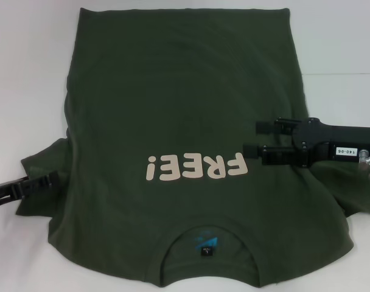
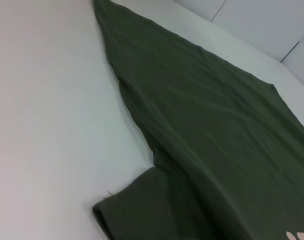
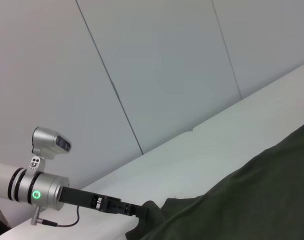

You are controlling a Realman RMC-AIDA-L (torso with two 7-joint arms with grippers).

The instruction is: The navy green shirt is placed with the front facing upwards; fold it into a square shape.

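Note:
The navy green shirt (image 1: 179, 109) lies spread flat on the white table, front up, collar toward me and cream "FREE!" lettering (image 1: 197, 167) across the chest. Blue and black neck labels (image 1: 207, 244) show inside the collar. My right gripper (image 1: 253, 139) hovers open over the shirt's right chest, just beside the lettering, with nothing between its fingers. My left gripper (image 1: 50, 179) is low at the edge of the left sleeve (image 1: 42, 163); the right wrist view shows its tip (image 3: 133, 210) meeting the sleeve cloth (image 3: 152, 206). The left wrist view shows the sleeve hem (image 2: 127, 210) lying on the table.
The white table (image 1: 27, 79) extends left and right of the shirt. White wall panels (image 3: 157, 75) rise behind it. The right sleeve (image 1: 349, 198) lies bunched under my right arm (image 1: 343, 143).

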